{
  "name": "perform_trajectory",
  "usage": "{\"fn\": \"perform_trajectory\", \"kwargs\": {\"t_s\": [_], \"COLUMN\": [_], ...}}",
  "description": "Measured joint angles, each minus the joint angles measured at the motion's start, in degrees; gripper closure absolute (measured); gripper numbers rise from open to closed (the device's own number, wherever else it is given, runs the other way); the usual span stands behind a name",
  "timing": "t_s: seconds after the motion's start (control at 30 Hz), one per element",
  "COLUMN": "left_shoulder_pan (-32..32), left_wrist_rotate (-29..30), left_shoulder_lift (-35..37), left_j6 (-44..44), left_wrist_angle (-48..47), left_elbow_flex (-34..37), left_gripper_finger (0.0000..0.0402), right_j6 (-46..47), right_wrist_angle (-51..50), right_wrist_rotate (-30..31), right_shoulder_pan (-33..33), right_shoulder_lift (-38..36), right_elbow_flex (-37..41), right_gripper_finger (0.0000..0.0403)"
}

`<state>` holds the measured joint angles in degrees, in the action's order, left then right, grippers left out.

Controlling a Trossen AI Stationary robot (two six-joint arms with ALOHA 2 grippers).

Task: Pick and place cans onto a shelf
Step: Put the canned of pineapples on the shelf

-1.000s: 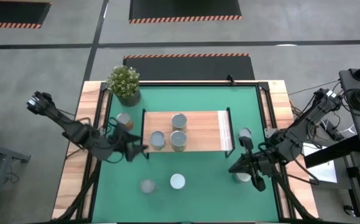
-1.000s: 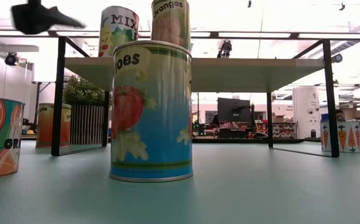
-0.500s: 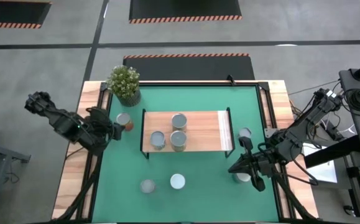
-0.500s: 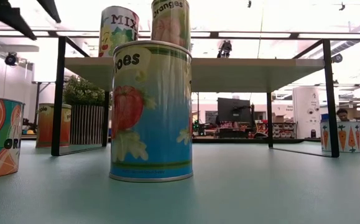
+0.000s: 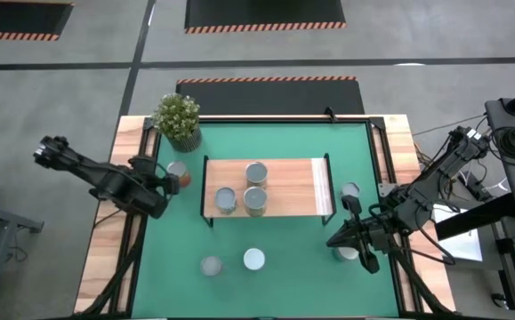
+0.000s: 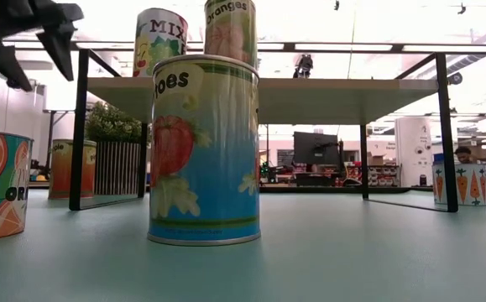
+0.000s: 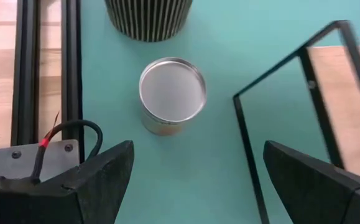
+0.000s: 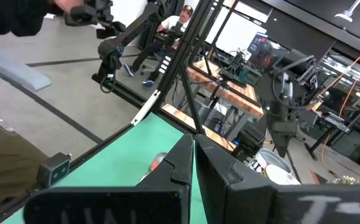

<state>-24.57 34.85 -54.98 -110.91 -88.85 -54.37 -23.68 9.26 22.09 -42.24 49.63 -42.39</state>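
The shelf (image 5: 279, 186), a light-wood board on a black frame, stands mid-mat with three cans (image 5: 255, 199) on top. A silver-topped can (image 7: 171, 93) stands on the mat left of the shelf, in front of the plant pot. My left gripper (image 7: 195, 180) hangs open above the mat just short of this can, tipped downward, and shows at the low view's top left (image 6: 24, 33). Two more cans (image 5: 253, 259) stand near the front edge. My right gripper (image 5: 337, 238) waits shut at the right, over another can (image 5: 347, 254).
A potted plant (image 5: 178, 118) stands at the mat's far left corner. Another can (image 5: 350, 190) stands right of the shelf. The shelf's black frame leg (image 7: 245, 149) is close beside my left gripper. Black rails (image 7: 43, 68) run along the table's left side.
My left gripper has drawn back from the shelf's near left corner toward the table's left and far side. It has tipped steeply downward and rolled, and now faces the can left of the shelf. It stays open.
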Motion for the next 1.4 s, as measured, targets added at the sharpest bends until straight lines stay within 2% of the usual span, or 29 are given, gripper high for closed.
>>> {"fn": "perform_trajectory", "kwargs": {"t_s": [0.2,0.6,0.7,0.93,1.4], "left_shoulder_pan": [3.48,7.63,8.25,8.41,11.58], "left_wrist_rotate": [0.42,7.75,7.76,7.80,11.09], "left_shoulder_lift": [-0.02,-1.49,-3.04,-6.48,-7.00], "left_j6": [-0.03,1.14,1.12,0.29,2.74], "left_wrist_angle": [3.59,9.58,10.06,13.06,17.42], "left_elbow_flex": [4.32,10.37,11.60,13.42,15.45], "left_gripper_finger": [0.0061,0.0061,0.0061,0.0061,0.0061], "right_j6": [-0.35,-0.44,-0.42,-0.39,-0.42], "right_wrist_angle": [0.00,0.00,0.02,0.00,0.00], "right_wrist_rotate": [0.00,0.02,0.02,0.02,0.02], "right_shoulder_pan": [0.00,0.00,0.00,0.00,0.00], "right_shoulder_lift": [0.02,0.02,0.02,0.02,0.04], "right_elbow_flex": [0.00,0.00,0.00,-0.02,-0.02], "right_gripper_finger": [0.0394,0.0394,0.0394,0.0394,0.0394]}}
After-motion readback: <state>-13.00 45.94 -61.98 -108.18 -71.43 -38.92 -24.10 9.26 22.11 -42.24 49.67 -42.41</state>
